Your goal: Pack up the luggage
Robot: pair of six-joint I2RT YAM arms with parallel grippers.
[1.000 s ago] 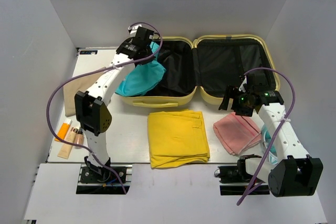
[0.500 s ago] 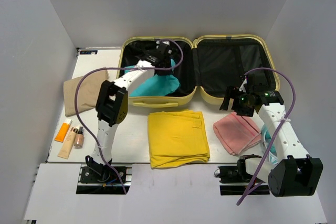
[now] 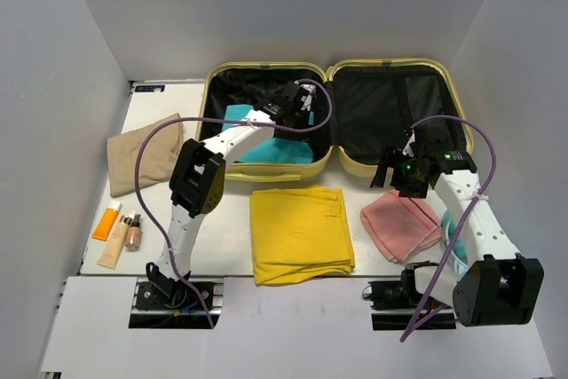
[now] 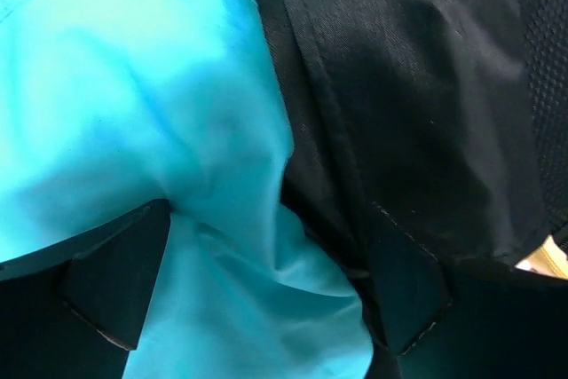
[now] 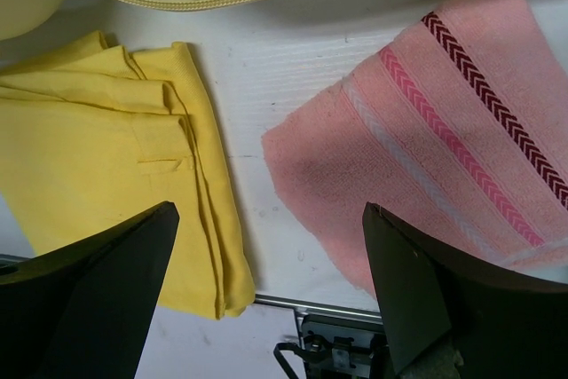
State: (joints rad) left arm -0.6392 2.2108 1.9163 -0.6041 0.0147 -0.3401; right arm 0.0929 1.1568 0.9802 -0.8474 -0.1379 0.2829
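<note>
White table [image 3: 222,219] bears the open luggage [image 3: 266,169] at upper centre; the left gripper [image 3: 300,111] spreads wide jaws over a teal cloth [image 3: 266,150] inside. Below lie a yellow cloth [image 3: 300,232], a pink towel [image 3: 399,224] under the wide-jawed right gripper [image 3: 396,173], and a tan cloth [image 3: 142,153] at left.

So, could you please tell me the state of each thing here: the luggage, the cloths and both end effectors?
luggage, open, both halves flat.
turquoise cloth, loose in the luggage's left half.
yellow cloth, folded, outside the luggage.
pink towel, folded, outside.
beige cloth, rumpled, outside.
left end effector, open over the turquoise cloth.
right end effector, open, empty.
</note>
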